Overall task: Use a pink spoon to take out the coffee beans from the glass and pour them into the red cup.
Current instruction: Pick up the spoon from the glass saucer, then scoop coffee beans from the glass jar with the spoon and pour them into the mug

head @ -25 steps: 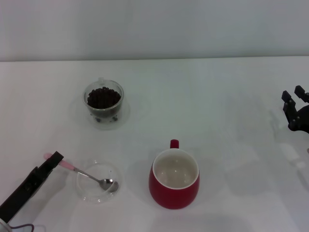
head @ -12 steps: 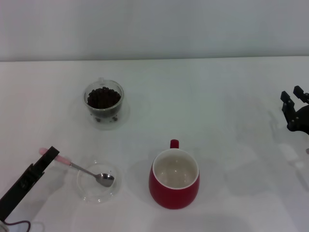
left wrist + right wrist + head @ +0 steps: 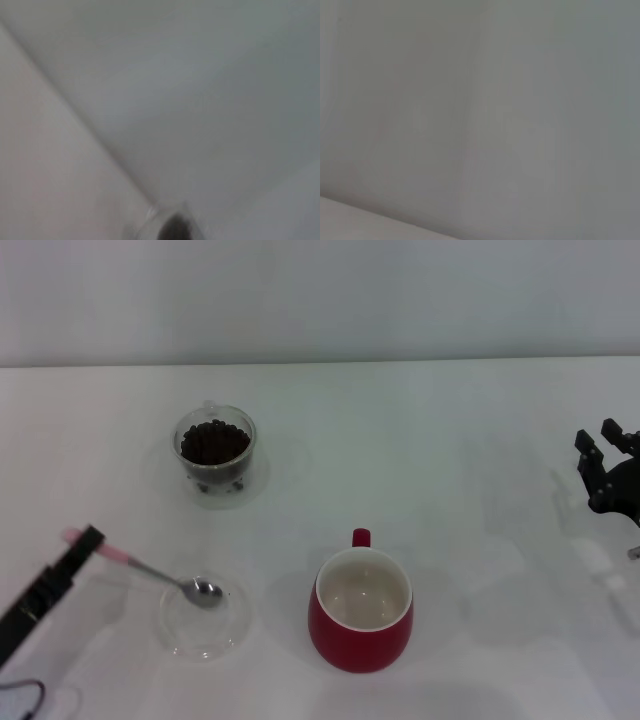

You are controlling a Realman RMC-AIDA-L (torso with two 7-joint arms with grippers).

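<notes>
Pink spoon (image 3: pixel 150 573): pale pink handle, shiny metal bowl. Coffee beans (image 3: pixel 214 441) near-black in the clear glass (image 3: pixel 215 452). Red cup (image 3: pixel 361 611): deep red, cream inside. White table (image 3: pixel 450 490).

Looked down from the head across the white table (image 3: pixel 460 440). Faced blank wall from both wrists, close. Shared, perhaps, the glass (image 3: pixel 215 450) (image 3: pixel 172 227).

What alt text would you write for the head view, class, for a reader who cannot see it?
The left gripper holds the pink spoon by its handle, its bowl over a clear dish on a white table. Behind sits the glass of coffee beans; the empty red cup stands nearer, the right gripper far right.
</notes>
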